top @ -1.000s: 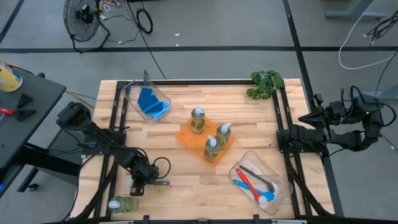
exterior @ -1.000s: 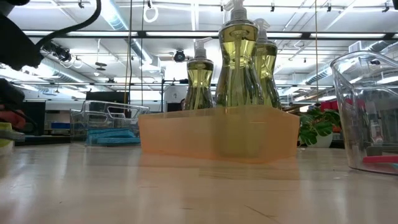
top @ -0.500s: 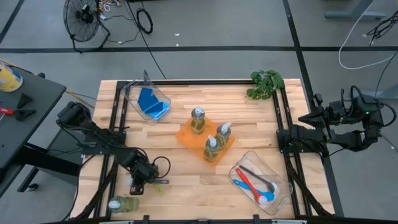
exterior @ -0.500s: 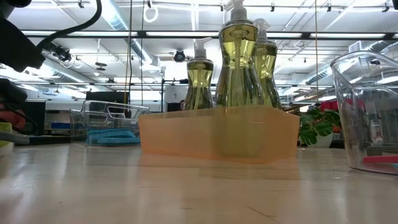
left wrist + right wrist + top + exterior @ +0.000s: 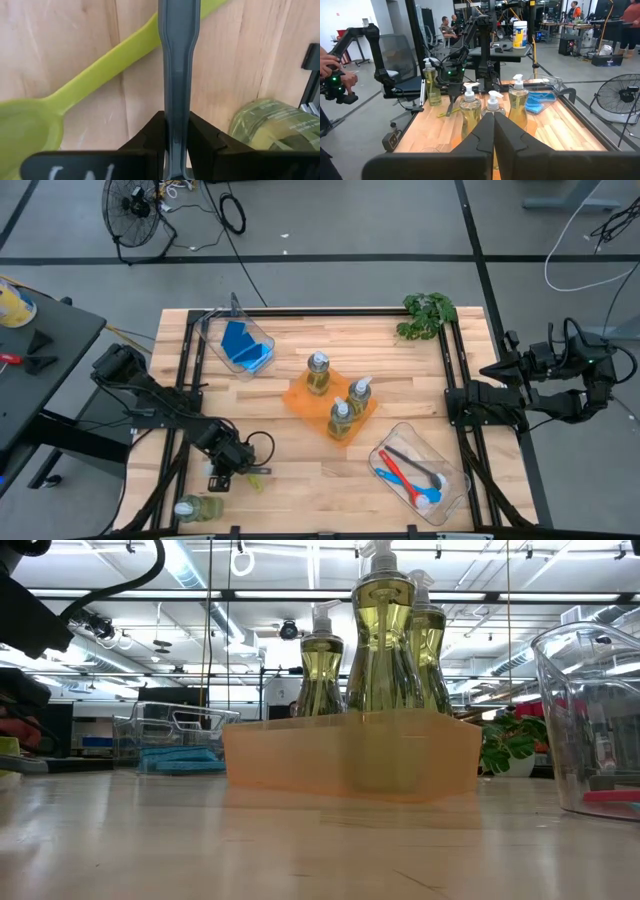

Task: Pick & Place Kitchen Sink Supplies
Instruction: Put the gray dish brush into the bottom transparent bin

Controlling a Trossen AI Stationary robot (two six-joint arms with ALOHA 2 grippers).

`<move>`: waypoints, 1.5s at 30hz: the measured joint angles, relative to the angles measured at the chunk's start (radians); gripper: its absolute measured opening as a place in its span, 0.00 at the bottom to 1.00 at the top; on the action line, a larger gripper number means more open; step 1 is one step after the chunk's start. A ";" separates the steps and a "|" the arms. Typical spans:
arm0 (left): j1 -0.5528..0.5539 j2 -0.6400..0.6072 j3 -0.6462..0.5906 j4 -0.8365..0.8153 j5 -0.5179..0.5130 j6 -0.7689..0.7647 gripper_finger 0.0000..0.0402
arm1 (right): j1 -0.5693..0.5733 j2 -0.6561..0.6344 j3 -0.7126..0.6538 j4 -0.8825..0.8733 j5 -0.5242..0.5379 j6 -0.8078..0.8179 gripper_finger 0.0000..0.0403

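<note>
My left gripper (image 5: 228, 474) is low over the table's near left corner, shut on a grey brush (image 5: 178, 60). A yellow-green brush (image 5: 95, 67) lies on the wood under the grey handle. A soap bottle (image 5: 196, 507) stands close by at the near left edge. Three more soap bottles (image 5: 340, 402) stand in an orange tray (image 5: 300, 398) mid-table. Blue sponges (image 5: 240, 345) lie in a clear bin at the far left. Red, blue and dark brushes (image 5: 405, 472) lie in a clear bin at the near right. My right gripper (image 5: 494, 131) waits shut at the table's right edge. My left gripper pinches the grey brush's slim handle (image 5: 177, 117) between its two fingers, one finger on each side of it. The fingers come from above, pointing steeply down. The handle runs out from the fingers and crosses over the yellow-green brush; whether its far end rests on the table I cannot tell.
A green leafy plant (image 5: 428, 313) sits at the far right corner. Black frame rails (image 5: 185, 380) run along the table's left and right sides. Bare wood lies between the orange tray and the near edge (image 5: 310, 480).
</note>
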 joint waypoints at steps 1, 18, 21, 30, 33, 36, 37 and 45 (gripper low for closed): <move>0.000 0.000 0.000 0.000 0.000 0.000 0.16 | 0.000 0.000 0.000 0.000 0.000 0.000 0.03; 0.012 0.000 0.131 -0.127 -0.046 0.057 0.14 | 0.000 0.000 0.000 0.000 0.000 0.000 0.03; 0.012 0.000 0.185 -0.161 -0.066 0.081 0.15 | 0.000 0.000 0.000 0.000 0.000 0.000 0.03; 0.088 0.000 0.420 -0.350 -0.165 0.202 0.15 | 0.000 0.000 0.000 0.000 0.000 0.000 0.03; 0.140 0.000 0.513 -0.395 -0.218 0.251 0.15 | 0.000 0.000 0.000 0.000 0.000 0.000 0.03; 0.196 -0.001 0.602 -0.427 -0.256 0.300 0.14 | 0.000 0.000 0.000 0.000 0.000 0.000 0.03; 0.215 -0.001 0.631 -0.428 -0.266 0.314 0.14 | 0.000 0.000 0.000 0.000 0.000 0.000 0.03; 0.365 -0.001 0.833 -0.429 -0.312 0.440 0.15 | 0.000 0.000 0.000 0.000 0.000 0.000 0.03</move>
